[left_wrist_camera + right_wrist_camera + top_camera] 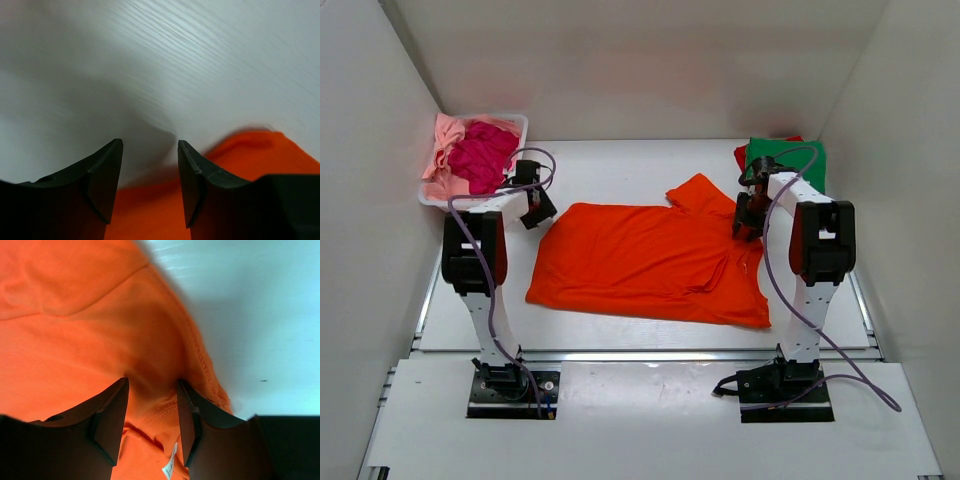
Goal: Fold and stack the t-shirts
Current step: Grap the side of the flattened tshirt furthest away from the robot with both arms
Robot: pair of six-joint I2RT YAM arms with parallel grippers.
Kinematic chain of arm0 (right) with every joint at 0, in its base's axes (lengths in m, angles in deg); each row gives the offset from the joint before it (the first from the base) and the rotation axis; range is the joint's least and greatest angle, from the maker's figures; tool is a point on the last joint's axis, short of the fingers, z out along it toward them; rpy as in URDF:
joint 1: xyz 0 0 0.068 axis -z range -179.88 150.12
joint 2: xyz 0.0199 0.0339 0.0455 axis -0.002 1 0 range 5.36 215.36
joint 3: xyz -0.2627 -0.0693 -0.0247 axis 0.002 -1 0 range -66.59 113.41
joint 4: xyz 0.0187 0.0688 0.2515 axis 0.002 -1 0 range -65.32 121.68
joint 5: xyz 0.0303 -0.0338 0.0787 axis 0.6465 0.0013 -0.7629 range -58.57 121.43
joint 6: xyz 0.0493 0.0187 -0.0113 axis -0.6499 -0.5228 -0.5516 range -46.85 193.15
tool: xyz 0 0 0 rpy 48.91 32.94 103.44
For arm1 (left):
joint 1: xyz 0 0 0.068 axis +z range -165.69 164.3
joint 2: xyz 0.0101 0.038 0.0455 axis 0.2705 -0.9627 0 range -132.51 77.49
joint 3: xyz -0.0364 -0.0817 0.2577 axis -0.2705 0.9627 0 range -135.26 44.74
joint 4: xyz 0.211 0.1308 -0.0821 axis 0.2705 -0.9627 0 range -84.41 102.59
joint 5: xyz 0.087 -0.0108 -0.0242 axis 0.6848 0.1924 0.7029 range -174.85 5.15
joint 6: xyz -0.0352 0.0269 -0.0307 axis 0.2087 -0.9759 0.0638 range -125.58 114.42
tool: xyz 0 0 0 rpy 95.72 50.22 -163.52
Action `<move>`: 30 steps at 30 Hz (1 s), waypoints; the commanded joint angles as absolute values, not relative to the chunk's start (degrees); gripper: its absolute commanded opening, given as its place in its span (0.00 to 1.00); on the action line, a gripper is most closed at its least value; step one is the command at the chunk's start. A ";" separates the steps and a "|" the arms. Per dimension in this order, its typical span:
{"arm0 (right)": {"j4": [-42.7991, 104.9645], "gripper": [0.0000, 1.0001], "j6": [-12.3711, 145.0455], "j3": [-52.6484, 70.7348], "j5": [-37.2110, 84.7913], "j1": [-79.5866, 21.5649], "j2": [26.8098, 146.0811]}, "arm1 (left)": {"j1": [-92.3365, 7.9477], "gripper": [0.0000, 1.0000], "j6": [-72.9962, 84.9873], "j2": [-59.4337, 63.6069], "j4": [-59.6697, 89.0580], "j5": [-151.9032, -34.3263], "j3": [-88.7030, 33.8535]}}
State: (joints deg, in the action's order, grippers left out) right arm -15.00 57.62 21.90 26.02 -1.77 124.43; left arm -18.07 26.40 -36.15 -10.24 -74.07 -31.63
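**A:** Where's the orange shirt (pixel 650 260)?

**B:** Spread on the surface (pixel 620 170) between our two arms. It's mostly flat, with one sleeve (pixel 700 192) poking out at the far edge. A green shirt (pixel 788 160) lies folded on a red shirt (pixel 740 153) in the far right corner. The magenta shirt (pixel 485 155) and pink shirt (pixel 445 135) sit in the basket (pixel 520 122).

**A:** So we judge the step is taking hold for a fold. Do we have anything gripped?

**B:** No. Our left fingers (pixel 107 167) are parted over bare surface just beside the shirt's far left corner, and cloth only reaches the near edge of their gap. Our right fingers (pixel 112 407) are parted too, low over a stitched edge near the label (pixel 170 467), with cloth beneath the gap but nothing pinched.

**A:** How do we do this well?

**B:** We should bring the left side slightly inward so it straddles cloth rather than surface. Then we close on the very edge at both ends and lift them level, so the fold line runs straight. If one end lags, the shirt will probably skew or bunch.

**A:** And the arms?

**B:** Both reach forward from their bases with elbows raised and wrists tipped down toward the surface. The left is at the far left corner. The right is at the shirt's right edge, which we take to be the neck end, given the label.
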 commanded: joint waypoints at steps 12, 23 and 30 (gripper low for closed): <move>-14.81 0.40 58.03 21.03 24.40 -1.03 121.82 | -20.18 0.55 40.82 -40.02 -10.88 -97.41 -34.19; -13.94 0.41 58.12 20.51 23.61 -1.29 121.47 | -22.02 0.17 40.30 -35.72 -8.23 -102.43 -31.63; -13.59 0.41 58.03 19.90 22.91 -0.94 121.29 | -27.90 0.09 36.52 -24.91 -10.00 -89.45 -29.53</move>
